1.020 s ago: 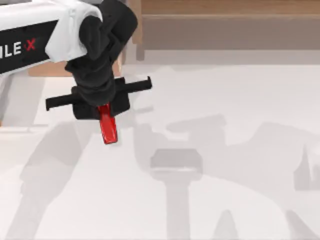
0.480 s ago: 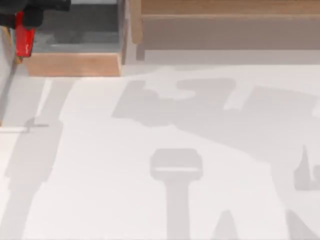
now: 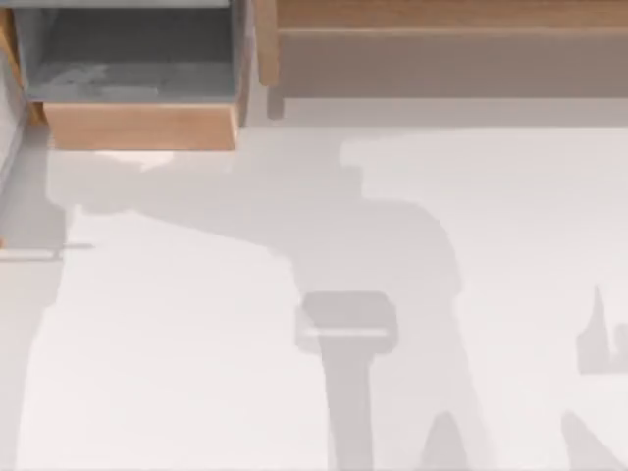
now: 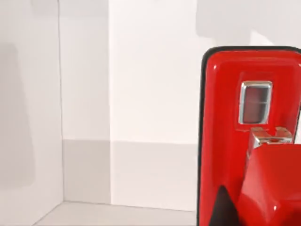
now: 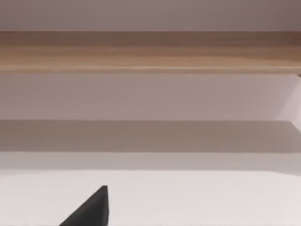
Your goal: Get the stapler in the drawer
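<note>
The stapler point(image 4: 249, 136) sits right in front of the left wrist camera, pinched by the left gripper point(image 4: 235, 212); one dark fingertip point(image 4: 222, 209) lies against its lower side, and the red body covers the rest of the grip; it hangs clear of any surface, with pale walls meeting in a corner behind it and a pale floor below; from this view its place relative to the drawer cannot be told.

The stapler is glossy red with a thin dark edge and rounded corners; a small silver rectangular plate is set into its face, with a silver bracket just below that; a raised red part steps up over the lower end.

The left arm holds the stapler broadside to the camera, its long side running down past the bottom edge of the view. The drawer point(image 3: 142, 126) stands open at the upper left of the top view, grey inside with a tan wooden front; the long wooden shelf point(image 3: 442, 39) runs just beside it to the right; arm shadows lie across the white table point(image 3: 510, 245).

The right gripper point(image 5: 89, 212) shows as a dark corner above the table, facing the wooden shelf; whether it is spread or closed cannot be told.
</note>
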You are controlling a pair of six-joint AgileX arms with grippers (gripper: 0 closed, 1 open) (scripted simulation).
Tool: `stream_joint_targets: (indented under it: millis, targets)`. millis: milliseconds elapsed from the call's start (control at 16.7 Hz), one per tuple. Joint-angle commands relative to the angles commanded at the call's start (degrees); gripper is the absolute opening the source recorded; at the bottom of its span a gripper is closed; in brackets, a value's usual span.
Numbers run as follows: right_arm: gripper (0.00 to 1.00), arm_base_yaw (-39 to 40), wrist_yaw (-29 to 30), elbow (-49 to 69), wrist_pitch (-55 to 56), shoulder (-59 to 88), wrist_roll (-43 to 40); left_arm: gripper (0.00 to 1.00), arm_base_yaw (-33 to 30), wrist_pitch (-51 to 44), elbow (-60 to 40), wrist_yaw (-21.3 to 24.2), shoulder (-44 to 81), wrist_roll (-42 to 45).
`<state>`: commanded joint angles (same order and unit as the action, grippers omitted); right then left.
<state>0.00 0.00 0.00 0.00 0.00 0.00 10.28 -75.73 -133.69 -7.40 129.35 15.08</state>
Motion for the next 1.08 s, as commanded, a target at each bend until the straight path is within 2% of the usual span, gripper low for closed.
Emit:
stream_joint_targets:
  millis: [240, 480, 1080]
  targets:
    - [1.0, 0.0, 0.0, 0.0, 0.0, 0.0, 0.0, 0.0, 6.05, -3.69, -7.14, 3.81, 10.26, 4.21]
    - [1.0, 0.0, 0.0, 0.0, 0.0, 0.0, 0.0, 0.0, 8.38, -6.51, -10.71, 7.07, 18.6, 5.74]
    - [1.0, 0.0, 0.0, 0.0, 0.0, 0.0, 0.0, 0.0, 8.44, -6.23, -9.73, 7.67, 20.03, 5.97]
